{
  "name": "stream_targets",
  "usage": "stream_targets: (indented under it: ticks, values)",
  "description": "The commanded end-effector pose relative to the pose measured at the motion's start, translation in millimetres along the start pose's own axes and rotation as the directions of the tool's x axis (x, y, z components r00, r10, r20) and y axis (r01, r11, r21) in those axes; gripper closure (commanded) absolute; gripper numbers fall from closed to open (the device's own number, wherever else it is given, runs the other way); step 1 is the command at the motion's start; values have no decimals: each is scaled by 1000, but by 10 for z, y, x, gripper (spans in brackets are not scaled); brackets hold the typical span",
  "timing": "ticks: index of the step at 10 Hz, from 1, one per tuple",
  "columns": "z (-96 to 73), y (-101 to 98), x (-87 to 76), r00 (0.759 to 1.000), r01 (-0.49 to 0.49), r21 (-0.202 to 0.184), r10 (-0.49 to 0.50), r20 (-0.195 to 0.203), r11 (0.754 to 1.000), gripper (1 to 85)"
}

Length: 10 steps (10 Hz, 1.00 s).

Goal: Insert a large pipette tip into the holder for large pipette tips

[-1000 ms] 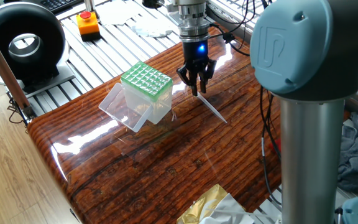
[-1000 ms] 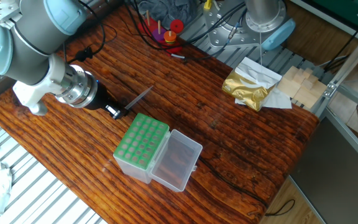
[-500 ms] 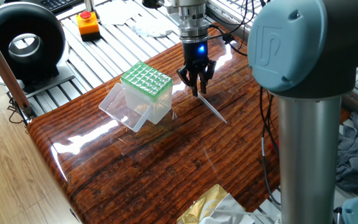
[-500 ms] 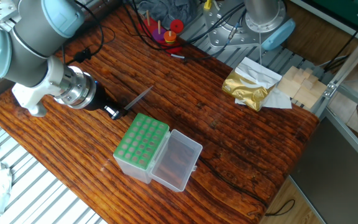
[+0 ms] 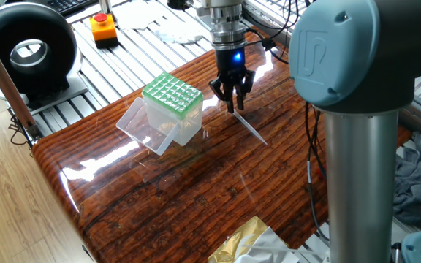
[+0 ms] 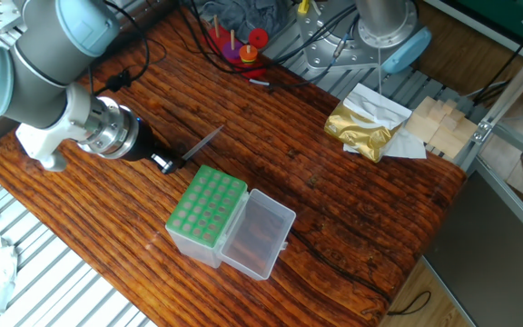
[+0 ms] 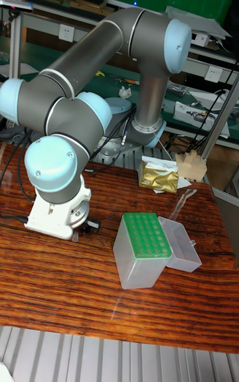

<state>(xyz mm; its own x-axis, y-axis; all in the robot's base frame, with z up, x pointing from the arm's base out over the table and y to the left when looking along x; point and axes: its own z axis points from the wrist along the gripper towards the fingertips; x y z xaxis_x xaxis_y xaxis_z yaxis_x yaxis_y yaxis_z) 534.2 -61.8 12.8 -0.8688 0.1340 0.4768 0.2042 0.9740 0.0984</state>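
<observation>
The black two-finger gripper (image 5: 231, 101) points down at the glossy dark wooden bench (image 5: 196, 190), its jaws drawn narrow over the wide end of the slender translucent whitish pipette tip (image 5: 250, 129), which lies flat on the wood and slants away from them. Just beside the jaws stands the clear plastic box topped with a light-green grid of holes (image 5: 171, 108), lid open. Well beyond the tip's point, a crumpled gold foil bag (image 6: 360, 130) and pale wooden blocks (image 6: 437, 121) sit near the bench edge.

Light-green grid top on clear holder (image 5: 171, 104) left of black gripper (image 5: 231, 98); translucent tip (image 5: 250, 129) on striped red-brown table (image 5: 196, 190).
</observation>
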Motion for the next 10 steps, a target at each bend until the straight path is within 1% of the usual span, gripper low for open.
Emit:
stream_targets:
  ticks: [1, 9, 10]
  values:
    - [5, 21, 0, 1000, 5, -15, -5, -6, 1000, 527]
    - [54, 5, -48, 1000, 17, -15, -17, 13, 1000, 527]
    - [58, -8, -65, 1000, 17, -9, -17, 20, 1000, 537]
